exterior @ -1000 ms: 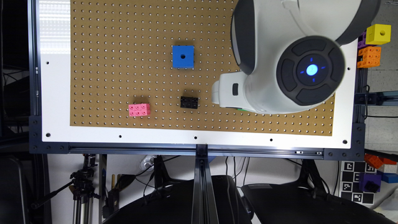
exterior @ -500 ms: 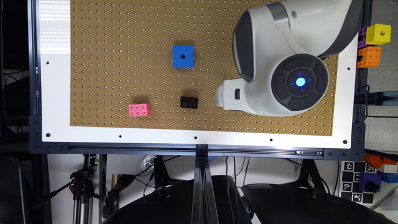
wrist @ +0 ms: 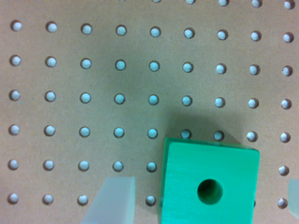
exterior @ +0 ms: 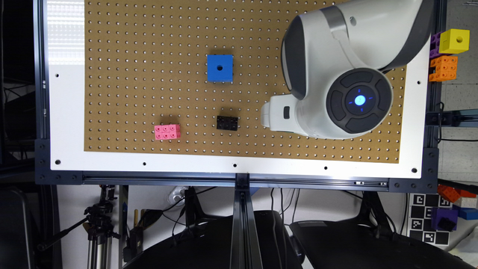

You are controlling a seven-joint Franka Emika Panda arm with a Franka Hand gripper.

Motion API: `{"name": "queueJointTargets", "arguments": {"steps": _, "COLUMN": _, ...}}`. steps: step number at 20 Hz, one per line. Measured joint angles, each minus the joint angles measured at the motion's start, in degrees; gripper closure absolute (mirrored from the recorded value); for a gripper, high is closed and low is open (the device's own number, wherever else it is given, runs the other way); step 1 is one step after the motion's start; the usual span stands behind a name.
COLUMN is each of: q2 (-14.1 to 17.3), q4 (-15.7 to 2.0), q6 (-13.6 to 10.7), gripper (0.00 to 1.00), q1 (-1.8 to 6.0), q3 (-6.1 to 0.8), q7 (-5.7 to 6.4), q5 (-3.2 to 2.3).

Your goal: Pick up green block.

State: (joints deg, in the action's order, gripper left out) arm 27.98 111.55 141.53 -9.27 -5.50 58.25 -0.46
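Aim: grasp | bright green holed cube (wrist: pixel 209 184) on brown pegboard (wrist: pixel 93 70) | gripper (wrist: pixel 201 200) spread wide, straddling cube, unclenched

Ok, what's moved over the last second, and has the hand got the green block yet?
The arm has lowered toward the pegboard. The wrist view shows the green block sitting on the pegboard between the fingers of the open hand, not gripped yet. The blue cube, black brick and pink brick stayed put.
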Motion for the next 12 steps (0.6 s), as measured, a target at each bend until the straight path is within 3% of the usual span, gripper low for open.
{"name": "queueJointTargets", "arguments": {"steps": 5, "q2": 2.6, "q4": -0.10, "q6": 2.4, "gripper": 0.00, "q1": 0.00, "q3": 0.00, "q7": 0.00, "q5": 0.00}}
{"name": "queueJointTargets", "arguments": {"steps": 12, "q2": 4.1, "q4": -1.05, "q6": 3.2, "gripper": 0.00, "q1": -0.01, "q3": 0.00, "q7": 0.00, "q5": 0.00}}
